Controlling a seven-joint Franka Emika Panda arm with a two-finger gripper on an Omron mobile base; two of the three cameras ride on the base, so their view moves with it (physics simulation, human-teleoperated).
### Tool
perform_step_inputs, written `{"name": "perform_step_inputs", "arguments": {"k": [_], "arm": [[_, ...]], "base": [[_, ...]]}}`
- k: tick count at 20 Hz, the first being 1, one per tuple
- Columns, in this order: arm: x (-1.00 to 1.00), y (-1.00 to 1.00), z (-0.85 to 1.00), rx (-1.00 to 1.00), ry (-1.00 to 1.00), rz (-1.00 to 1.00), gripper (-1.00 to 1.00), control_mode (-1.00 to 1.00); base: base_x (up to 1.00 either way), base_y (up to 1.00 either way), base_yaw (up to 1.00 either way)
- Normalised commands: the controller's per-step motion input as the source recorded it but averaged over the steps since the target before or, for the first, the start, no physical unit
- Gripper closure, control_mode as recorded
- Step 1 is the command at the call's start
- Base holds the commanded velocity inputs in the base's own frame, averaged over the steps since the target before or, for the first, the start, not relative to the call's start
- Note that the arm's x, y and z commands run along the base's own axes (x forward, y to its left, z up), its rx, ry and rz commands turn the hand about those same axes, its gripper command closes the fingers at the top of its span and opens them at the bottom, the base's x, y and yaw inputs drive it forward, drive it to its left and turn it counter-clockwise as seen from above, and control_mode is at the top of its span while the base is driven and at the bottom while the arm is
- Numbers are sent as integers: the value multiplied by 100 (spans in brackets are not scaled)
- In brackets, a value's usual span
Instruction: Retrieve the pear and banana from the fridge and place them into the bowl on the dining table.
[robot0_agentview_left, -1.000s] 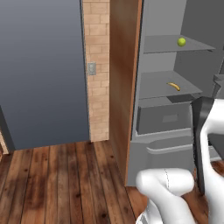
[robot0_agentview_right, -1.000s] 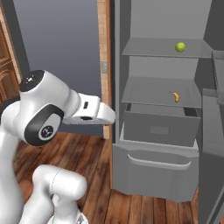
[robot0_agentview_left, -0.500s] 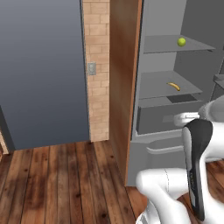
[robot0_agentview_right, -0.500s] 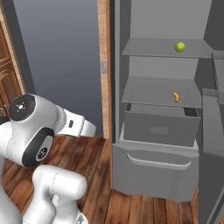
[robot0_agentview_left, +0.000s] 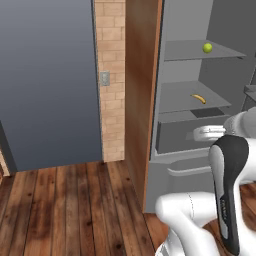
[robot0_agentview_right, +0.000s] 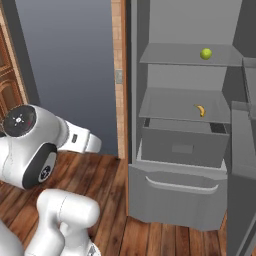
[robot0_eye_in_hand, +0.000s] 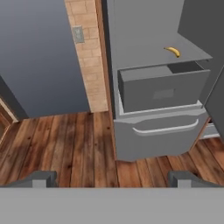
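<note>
Gripper (robot0_eye_in_hand: 112, 178) had its fingers wide apart and empty, well away from the open fridge (robot0_agentview_right: 185, 125). Inside, the pear (robot0_agentview_right: 206, 53) lay on the upper shelf and the banana (robot0_agentview_right: 200, 110) on the shelf below.

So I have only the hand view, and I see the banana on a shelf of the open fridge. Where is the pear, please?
Observer: The pear lies on the shelf above the banana, towards the right side of the fridge.
Operator: Is anything else on the pear's shelf?
Observer: No, in the right base view the pear lies alone there.
Operator: Is the gripper holding something?
Observer: No, the gripper is open, with nothing between its fingertips.
</note>
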Motion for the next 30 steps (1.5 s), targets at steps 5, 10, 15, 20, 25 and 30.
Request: {"name": "perform_step_inputs", "arguments": {"k": [5, 10, 15, 20, 25, 30], "arm": [[0, 21, 0, 0, 0, 0, -100, -100], [0, 14, 0, 0, 0, 0, -100, -100], [0, 0, 0, 0, 0, 0, -100, -100], [0, 0, 0, 0, 0, 0, -100, -100], [0, 0, 0, 0, 0, 0, -100, 100], [0, 0, 0, 0, 0, 0, -100, 100]], "base": [[0, 0, 0], [0, 0, 0], [0, 0, 0], [0, 0, 0], [0, -11, -4], [0, -46, -5]]}}
